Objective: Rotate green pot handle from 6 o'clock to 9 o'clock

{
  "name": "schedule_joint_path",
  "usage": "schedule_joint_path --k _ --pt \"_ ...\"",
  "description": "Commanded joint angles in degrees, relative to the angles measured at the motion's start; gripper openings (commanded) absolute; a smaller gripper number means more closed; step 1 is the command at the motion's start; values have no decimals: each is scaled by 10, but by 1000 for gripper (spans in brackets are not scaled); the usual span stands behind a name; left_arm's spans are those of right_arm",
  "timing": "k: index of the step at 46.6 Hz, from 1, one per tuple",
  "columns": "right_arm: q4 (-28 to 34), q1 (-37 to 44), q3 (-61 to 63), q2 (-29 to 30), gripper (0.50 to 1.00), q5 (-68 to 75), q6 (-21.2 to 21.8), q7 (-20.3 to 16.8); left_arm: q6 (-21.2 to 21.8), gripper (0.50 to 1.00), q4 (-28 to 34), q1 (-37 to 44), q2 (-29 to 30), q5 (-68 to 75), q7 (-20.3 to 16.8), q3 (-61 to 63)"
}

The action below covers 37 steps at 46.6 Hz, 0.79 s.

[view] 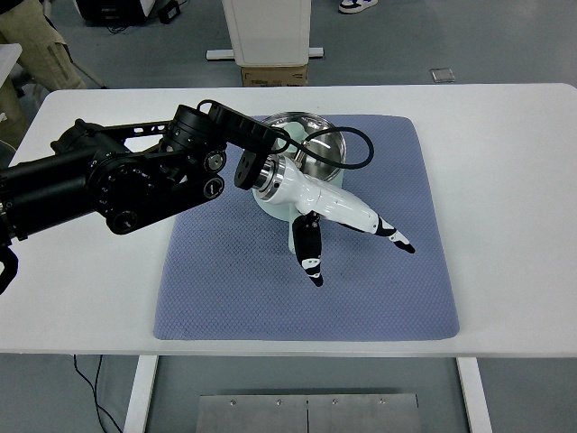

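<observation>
Fingertips of left hand are splaying loose, gripping nothing; green pot handle is lying just to their left, pointing 6 o'clock.

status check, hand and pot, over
Left hand beside the pot handle, fingers spread, no clear grasp. Pot on blue mat, handle toward 6 o'clock. Right hand out of view. Nothing blocking.

A blue-grey mat lies on a white table; a cardboard box stands behind.
</observation>
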Motion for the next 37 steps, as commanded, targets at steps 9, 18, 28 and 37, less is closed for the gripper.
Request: schedule_joint_path --k 9,18,28,37 --pt "0 0 -1 0 1000 0 0 0 -2 1000 0 -11 1 21 0 19" --pt "0 0 0 0 1000 0 0 0 -2 1000 0 -18 1 31 0 45" --pt "0 0 0 0 1000 0 0 0 -2 1000 0 -33 2 48 0 62" --pt "0 0 0 0 1000 0 0 0 -2 1000 0 -41 4 51 0 63"
